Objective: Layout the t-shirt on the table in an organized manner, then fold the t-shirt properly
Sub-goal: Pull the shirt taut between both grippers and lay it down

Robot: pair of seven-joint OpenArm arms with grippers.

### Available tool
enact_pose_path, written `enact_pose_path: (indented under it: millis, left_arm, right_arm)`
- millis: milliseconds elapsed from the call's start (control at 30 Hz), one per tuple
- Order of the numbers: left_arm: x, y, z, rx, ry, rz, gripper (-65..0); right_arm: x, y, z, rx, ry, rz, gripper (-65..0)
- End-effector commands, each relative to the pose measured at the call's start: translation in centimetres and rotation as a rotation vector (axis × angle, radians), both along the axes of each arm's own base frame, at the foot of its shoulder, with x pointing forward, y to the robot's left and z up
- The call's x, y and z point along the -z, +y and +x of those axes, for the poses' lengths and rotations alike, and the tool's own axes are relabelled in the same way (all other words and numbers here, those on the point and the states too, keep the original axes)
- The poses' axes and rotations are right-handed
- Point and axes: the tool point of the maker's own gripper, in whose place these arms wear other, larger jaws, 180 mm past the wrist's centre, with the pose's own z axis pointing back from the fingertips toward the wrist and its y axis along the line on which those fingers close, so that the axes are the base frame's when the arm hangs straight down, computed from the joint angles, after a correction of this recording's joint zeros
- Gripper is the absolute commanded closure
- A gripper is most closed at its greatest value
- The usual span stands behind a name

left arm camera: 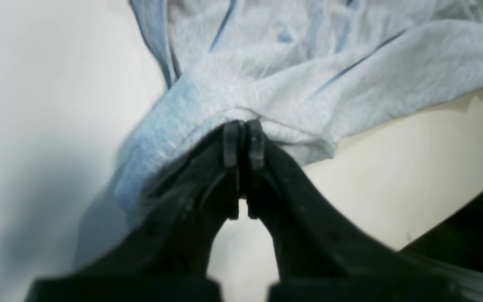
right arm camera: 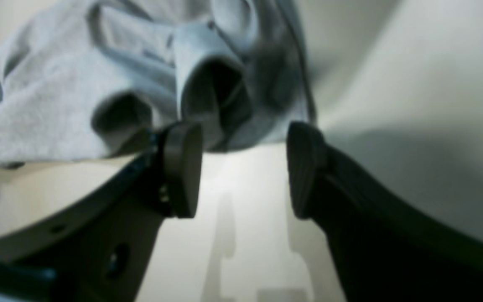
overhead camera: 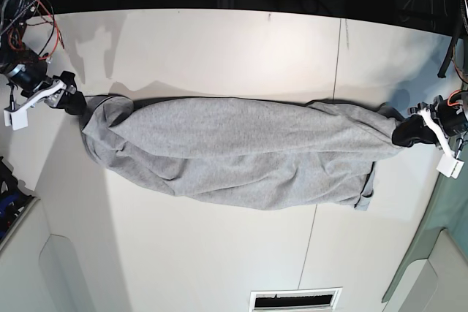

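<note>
No containers in any view.

T-shirt (overhead camera: 234, 151): light heather-grey, stretched into a long band across the middle of the table (overhead camera: 219, 253), running almost from one short edge to the other. Fabric bunched lengthwise in soft folds; lower edge sags toward the near long edge, and a hem corner hangs out low near the end by the left arm. No lettering or tag can be made out. A thin dark seam line (overhead camera: 333, 71) crosses the table and passes under the shirt.

Left gripper (left arm camera: 243, 140): fingers pressed together, pinching a rolled edge of the shirt; cloth wraps over the tips.

Right gripper (right arm camera: 243, 167): jaws spread wide, nothing between the pads (right arm camera: 183, 167). Bunched shirt end with open tube-like folds lies just beyond the fingertips; contact cannot be told.
</note>
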Motion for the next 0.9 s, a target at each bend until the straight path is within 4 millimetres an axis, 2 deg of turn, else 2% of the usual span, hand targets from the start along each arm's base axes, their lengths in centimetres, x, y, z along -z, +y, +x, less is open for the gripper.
enact_pose_path:
  millis: [0,100,167,367,433,500,600,633,767,867]
  left_arm:
    - [-2.0,0.6,1.0,0.001,-0.059,-0.001,0.0]
    - [-2.0,0.6,1.0,0.001,-0.060,-0.001,0.0]
    - [-2.0,0.6,1.0,0.001,-0.060,-0.001,0.0]
    - [-2.0,0.5,1.1,0.001,-0.061,-0.002,0.0]
    - [-2.0,0.5,1.1,0.001,-0.061,-0.003,0.0]
    - [-2.0,0.6,1.0,0.001,-0.061,-0.002,0.0]
    - [-2.0,0.6,1.0,0.001,-0.061,-0.002,0.0]
    - [-2.0,0.6,1.1,0.001,-0.061,-0.001,0.0]
    - [-2.2,0.8,1.0,0.003,-0.060,0.004,0.0]
    - [-4.7,1.0,1.1,0.020,-0.083,-0.038,0.0]
  right_arm:
    - [-0.9,0.0,0.5,-0.006,-0.048,0.000,-32.1]
    - [0.4,0.7,-0.8,-0.016,-0.028,-0.007,-32.1]
    - [1.0,1.5,-0.8,-0.023,-0.042,-0.017,-32.1]
    - [2.0,6.0,0.8,-0.072,-0.076,0.040,-31.9]
    - [2.1,6.9,1.8,-0.076,-0.081,0.032,-30.7]
    - [2.0,7.0,2.7,-0.065,-0.085,0.005,-22.1]
    - [1.4,6.8,3.8,-0.071,-0.104,-0.020,-1.8]
    - [1.2,6.7,4.1,-0.070,-0.111,-0.024,0.0]
    - [0.3,6.3,4.1,-0.079,-0.107,-0.031,0.0]
    - [-1.6,5.6,3.8,-0.098,-0.113,-0.039,0.0]
